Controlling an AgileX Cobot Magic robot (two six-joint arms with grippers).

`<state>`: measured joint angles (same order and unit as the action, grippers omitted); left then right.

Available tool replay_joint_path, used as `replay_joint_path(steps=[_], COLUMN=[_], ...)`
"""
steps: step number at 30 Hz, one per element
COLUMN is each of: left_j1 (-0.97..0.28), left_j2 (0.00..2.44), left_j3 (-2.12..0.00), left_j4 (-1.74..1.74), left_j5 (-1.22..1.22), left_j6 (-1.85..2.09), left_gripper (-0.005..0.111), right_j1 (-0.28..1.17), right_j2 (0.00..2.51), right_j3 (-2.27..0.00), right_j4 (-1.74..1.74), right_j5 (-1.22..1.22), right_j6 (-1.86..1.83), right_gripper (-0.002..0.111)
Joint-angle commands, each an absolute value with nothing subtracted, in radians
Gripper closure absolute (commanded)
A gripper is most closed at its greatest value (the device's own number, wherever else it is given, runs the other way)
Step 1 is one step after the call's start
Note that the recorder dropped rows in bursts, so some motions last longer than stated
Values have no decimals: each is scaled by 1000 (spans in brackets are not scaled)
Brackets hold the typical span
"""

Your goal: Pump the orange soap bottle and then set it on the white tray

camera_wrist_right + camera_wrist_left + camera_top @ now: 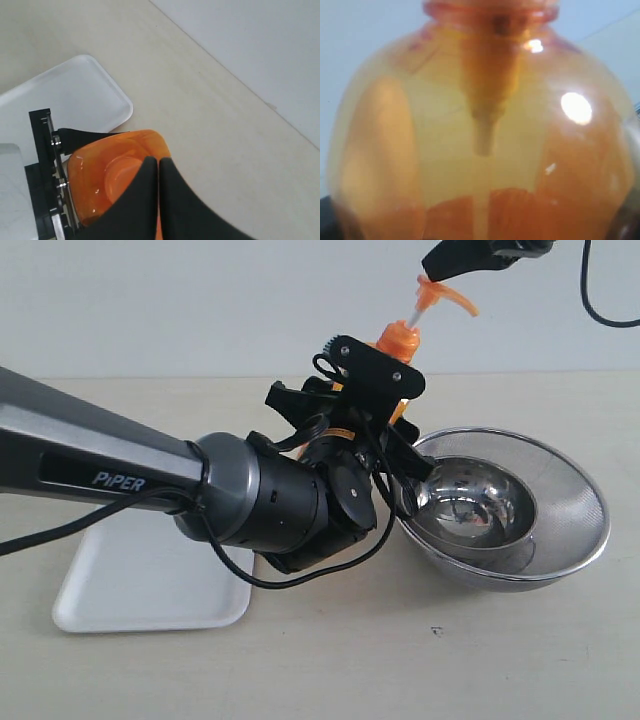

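We note that the white tray lies bare on the table, partly hidden by the left arm and apart from the steel bowl, so we judge the placing step not yet done. The left gripper is clamped on the body of the orange soap bottle, holding it tilted just beside the bowl, which we take as bracing it against a downward press. The right gripper, fingers pressed together into one blunt tip, rests at the top of the pump head, whose white stem shows raised, positioned to push it down.
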<state>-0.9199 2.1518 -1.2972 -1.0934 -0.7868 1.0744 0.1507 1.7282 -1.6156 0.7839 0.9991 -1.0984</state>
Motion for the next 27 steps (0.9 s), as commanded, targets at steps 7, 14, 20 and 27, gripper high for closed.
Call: replay_joint_path(steps=[7,14,20,27], left_j1=[-927,-927,-927,-927], left_j2=[2135,2135,2135,2135], left_j3=[-1310,-1310,-1310,-1310], left_j4=[-1057,-1057,-1057,-1057], left_j5=[-811,-811,-811,-811], left_j6=[1070,1070,1070,1070], left_gripper=[102,102,102,102], right_j1=[221,221,221,221], right_j2=[1746,1746,1748,1748], right_j3=[-1606,-1606,-1606,-1606], right_j4=[655,640,640,638], right_j5=[1049,1061,1064,1066], right_j6=[-1077,-1051,-1044,-1042], right_gripper=[108,108,108,108])
